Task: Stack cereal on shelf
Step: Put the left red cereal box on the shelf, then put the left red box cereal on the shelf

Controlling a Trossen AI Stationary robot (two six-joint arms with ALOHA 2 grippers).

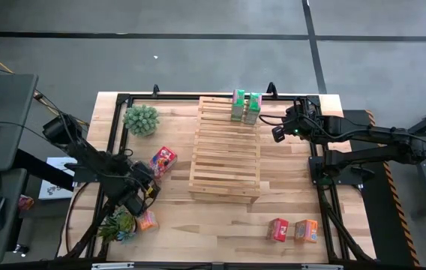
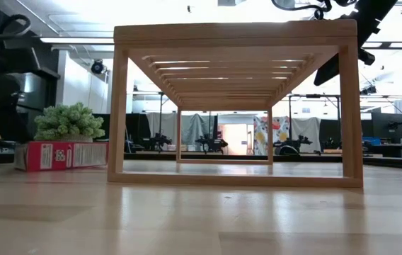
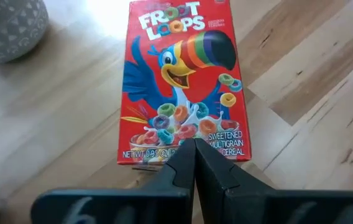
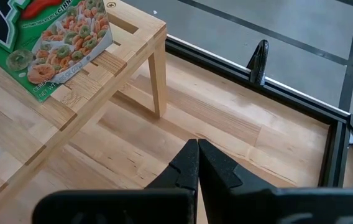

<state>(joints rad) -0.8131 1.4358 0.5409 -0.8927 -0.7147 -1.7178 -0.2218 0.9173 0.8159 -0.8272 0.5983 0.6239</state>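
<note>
While both arms hang over the table with nothing in their jaws, your near edge holds the loose stock. Near right: one red-pink box (image 1: 277, 229) and one orange box (image 1: 306, 230) side by side, with a small gap between them, well apart from the shelf (image 1: 225, 150). Near left: a second orange box (image 1: 147, 220) lies just beside a potted plant (image 1: 117, 223), partly under the left arm.

Your left gripper (image 1: 151, 189) sits left of the shelf, fingers pressed together, empty. In its wrist view the closed tips (image 3: 194, 163) hover at the bottom edge of the second red-pink box (image 3: 180, 84), a Froot Loops pack lying flat, face up, on the tabletop (image 1: 295, 187). Whether the tips touch the box, you cannot tell. In the high view that box (image 1: 163, 161) lies just beyond the gripper, between it and the shelf's left side.

Mid-table, the shelf stands upright on its legs, slats on top.

Far end: two green boxes (image 1: 246, 106) stand together on the shelf's far right corner. Another potted plant (image 1: 141, 119) sits far left on the table. Your right gripper (image 1: 279, 133) is just right of the shelf's far corner, clenched shut on nothing; its wrist view shows the tips (image 4: 197, 163) above bare tabletop beside the shelf leg (image 4: 158, 87).
</note>
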